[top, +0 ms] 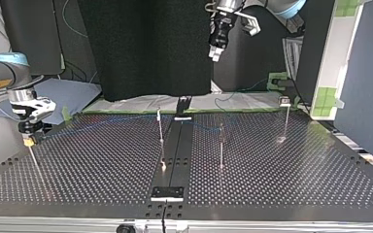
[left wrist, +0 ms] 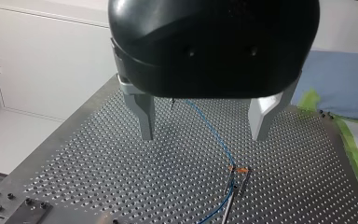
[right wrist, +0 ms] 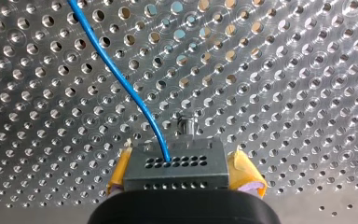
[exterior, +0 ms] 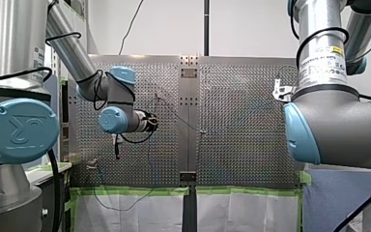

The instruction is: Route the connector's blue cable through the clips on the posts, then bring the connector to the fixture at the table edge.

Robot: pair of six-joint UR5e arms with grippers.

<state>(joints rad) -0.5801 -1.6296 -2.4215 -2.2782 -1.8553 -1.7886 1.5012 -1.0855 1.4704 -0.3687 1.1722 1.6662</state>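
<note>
My right claw (right wrist: 182,176) grips the grey metal connector (right wrist: 175,164) at the top view's left tabletop (top: 102,165) edge. Its blue cable (right wrist: 121,79) runs right past thin metal posts (top: 161,127). My left claw (left wrist: 204,135) hangs open above.

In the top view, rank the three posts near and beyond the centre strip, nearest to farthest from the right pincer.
1. near post: left of the centre strip, toward my right pincer.
2. middle post: right of the strip.
3. far post: near the tabletop's back right corner.
</note>
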